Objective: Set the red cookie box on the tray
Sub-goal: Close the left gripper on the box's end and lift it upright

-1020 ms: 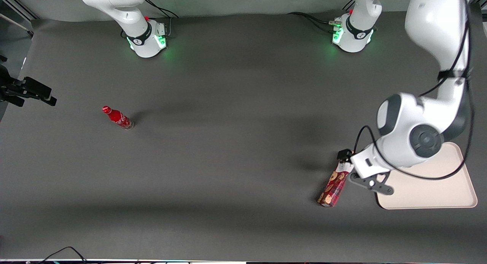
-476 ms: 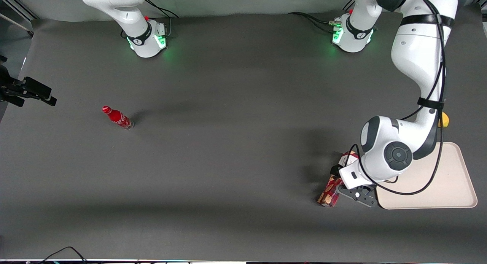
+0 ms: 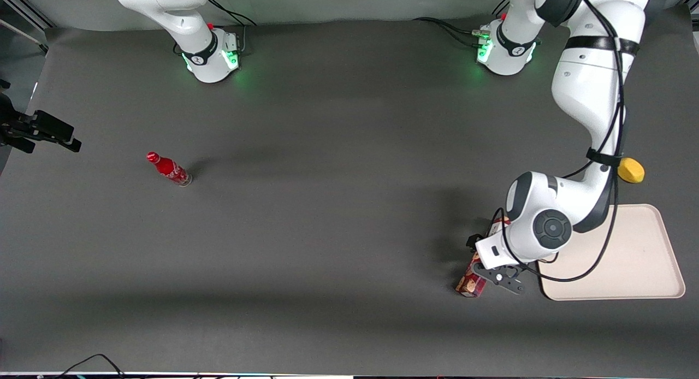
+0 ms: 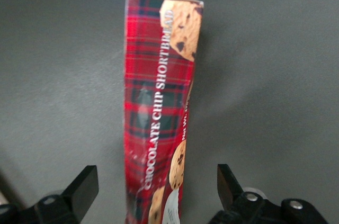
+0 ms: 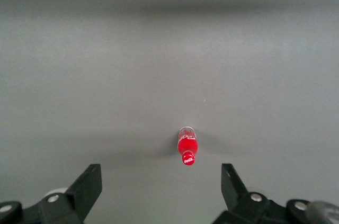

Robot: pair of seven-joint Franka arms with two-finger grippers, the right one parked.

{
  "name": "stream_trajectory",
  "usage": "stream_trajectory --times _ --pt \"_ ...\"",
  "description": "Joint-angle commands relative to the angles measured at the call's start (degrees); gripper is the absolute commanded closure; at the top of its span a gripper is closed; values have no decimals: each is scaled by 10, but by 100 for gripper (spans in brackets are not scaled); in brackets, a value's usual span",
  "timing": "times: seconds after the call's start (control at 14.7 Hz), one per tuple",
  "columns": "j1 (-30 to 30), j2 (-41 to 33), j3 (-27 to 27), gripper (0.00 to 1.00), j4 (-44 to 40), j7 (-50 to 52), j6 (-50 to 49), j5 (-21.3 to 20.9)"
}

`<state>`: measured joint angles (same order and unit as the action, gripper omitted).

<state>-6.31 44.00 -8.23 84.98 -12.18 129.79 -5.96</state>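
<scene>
The red cookie box (image 4: 158,113) lies flat on the dark table, a long plaid carton printed with cookies. In the front view the red cookie box (image 3: 469,282) rests just beside the tray (image 3: 647,259), on the edge facing the parked arm's end. The arm's wrist covers the box's middle there. The cream tray holds nothing. My left gripper (image 4: 154,188) hangs over the box's white-label end and is open. One finger (image 4: 80,188) stands on each long side of the carton, with table showing between finger and box.
A yellow lemon-like object (image 3: 631,170) sits on the table farther from the front camera than the tray. A small red bottle (image 3: 169,169) stands toward the parked arm's end, also seen as the bottle (image 5: 187,148) in the right wrist view.
The left arm has come down and shifted nearer the front camera, so its wrist now covers the box's middle. The box has not moved. The yellow object has come into view.
</scene>
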Motion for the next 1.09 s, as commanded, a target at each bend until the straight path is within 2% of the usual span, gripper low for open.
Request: stream_trajectory --times 0.0,0.07,0.14,0.2,0.34,0.41,0.68,1.02 --pt "-6 19 4 0 -2 -40 30 -8" --pt "-5 20 4 0 -2 -45 31 -8" --pt "-5 18 4 8 -2 -45 27 -8" --pt "-5 16 5 30 -2 -46 22 -8" --pt "-5 16 5 89 -2 -45 21 -7" --pt "-5 15 5 100 -2 -46 21 -7" --pt "-5 -7 5 100 -11 -66 -9 -8" --pt "-3 -126 6 100 -21 -64 -145 3"
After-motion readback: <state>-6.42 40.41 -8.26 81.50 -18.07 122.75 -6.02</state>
